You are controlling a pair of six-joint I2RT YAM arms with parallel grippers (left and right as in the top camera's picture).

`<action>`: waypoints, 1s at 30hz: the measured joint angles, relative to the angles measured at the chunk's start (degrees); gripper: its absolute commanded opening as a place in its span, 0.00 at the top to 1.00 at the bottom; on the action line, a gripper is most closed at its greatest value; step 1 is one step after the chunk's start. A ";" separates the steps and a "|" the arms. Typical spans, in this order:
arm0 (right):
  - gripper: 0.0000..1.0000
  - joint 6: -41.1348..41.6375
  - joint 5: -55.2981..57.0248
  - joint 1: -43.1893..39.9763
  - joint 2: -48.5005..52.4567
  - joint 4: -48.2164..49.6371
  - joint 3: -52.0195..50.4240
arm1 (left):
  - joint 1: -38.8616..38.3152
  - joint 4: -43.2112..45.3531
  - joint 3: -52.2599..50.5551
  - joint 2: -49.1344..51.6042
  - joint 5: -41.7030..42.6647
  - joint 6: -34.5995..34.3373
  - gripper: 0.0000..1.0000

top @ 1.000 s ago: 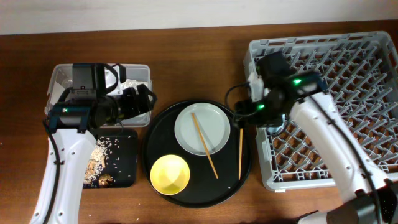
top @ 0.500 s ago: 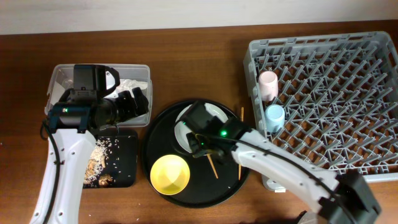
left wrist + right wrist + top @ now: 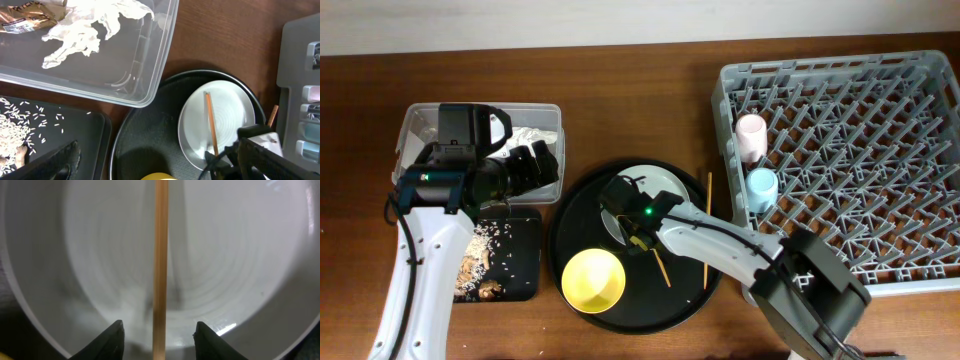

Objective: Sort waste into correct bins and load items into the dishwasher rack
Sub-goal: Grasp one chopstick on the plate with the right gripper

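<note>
We find the right gripper [image 3: 159, 332] open and holding nothing. Its fingers straddle one chopstick [image 3: 160, 255], which runs 6 to 12 o'clock across the plate [image 3: 240, 255] in the wrist view; this arm is the nearer. We count two chopsticks, the second chopstick [image 3: 708, 235] lying at the plate's 3 o'clock, one bowl [image 3: 593, 280], and a pink cup [image 3: 752, 135] and a blue cup [image 3: 761, 185] in the rack [image 3: 880, 150]. The left gripper [image 3: 542, 165] is fully open.

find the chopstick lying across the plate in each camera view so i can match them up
Overhead: the chopstick is mostly hidden under the right arm; its lower end pokes out onto the round black tray.
Left wrist: the chopstick slants down the plate, right of centre.
Right wrist: the chopstick runs vertically through the middle, above the open right gripper.
Shared landmark: the pale plate beneath it.
</note>
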 measured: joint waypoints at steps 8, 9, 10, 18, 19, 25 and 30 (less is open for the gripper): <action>0.87 0.20 -0.09 0.00 1.92 0.02 -0.28 | 0.00 0.00 0.00 0.00 -0.02 -0.02 0.01; 0.89 0.31 -0.07 0.00 1.92 0.00 -0.28 | 0.00 0.00 0.00 0.00 0.00 -0.02 0.01; 0.89 0.31 -0.07 0.00 1.92 0.02 -0.28 | 0.00 0.00 0.00 0.00 -0.02 0.00 0.01; 0.96 -0.52 -0.07 -0.11 1.55 -3.74 2.73 | 0.00 0.00 0.00 0.00 -0.02 -0.02 0.01; 0.96 -1.14 -0.04 -0.24 0.79 -5.35 4.09 | 0.00 0.02 0.00 0.00 -0.02 0.00 0.01; 0.96 -7.19 3.28 -6.08 -12.00 -14.80 8.98 | 0.00 0.00 0.00 0.00 -0.02 0.00 0.01; 0.96 -14.86 6.01 -19.30 -21.79 -18.14 9.49 | 0.00 0.00 0.00 0.00 -0.02 -0.02 0.01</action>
